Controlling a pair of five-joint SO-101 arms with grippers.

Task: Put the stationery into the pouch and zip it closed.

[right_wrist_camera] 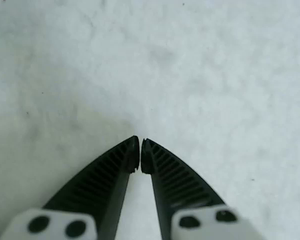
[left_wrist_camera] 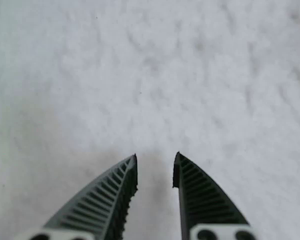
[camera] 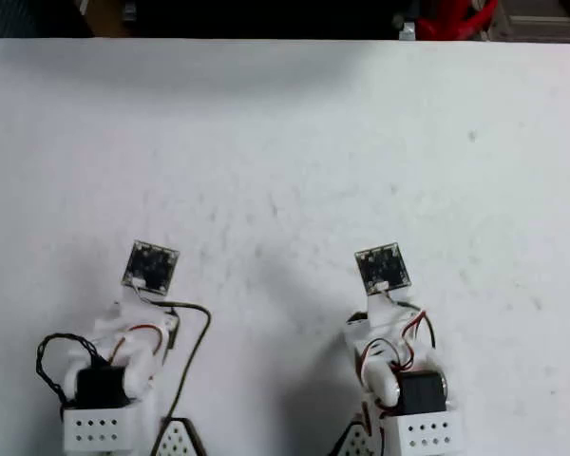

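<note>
My left gripper hangs over bare white table, its dark ribbed fingers a small gap apart with nothing between them. My right gripper is shut, its fingertips touching over the same white surface, and it holds nothing. In the high view the left arm is folded back at the near left of the table and the right arm at the near right, each with its small camera board pointing toward the table's middle.
The white table stretches wide ahead of both arms up to its far edge. Dark clutter and something red lie beyond that edge. A black cable loops beside the left arm.
</note>
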